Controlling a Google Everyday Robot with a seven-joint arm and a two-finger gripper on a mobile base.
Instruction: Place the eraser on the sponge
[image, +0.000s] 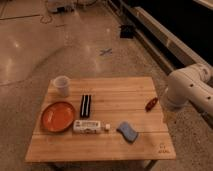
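Observation:
The eraser (85, 105), a black oblong block with a pale stripe down its middle, lies on the wooden table (130, 90) left of centre, its length running front to back. The blue sponge (128, 131) lies flat near the table's front edge, right of centre and well apart from the eraser. Only a white arm segment (189, 90) shows at the right edge of the camera view, beside the table's right side. The gripper itself is out of view.
An orange plate (57, 116) sits at the front left, a white cup (61, 85) behind it. A white printed bottle (89, 126) lies between eraser and table front. A small red object (151, 104) rests near the right edge. Polished floor surrounds the table.

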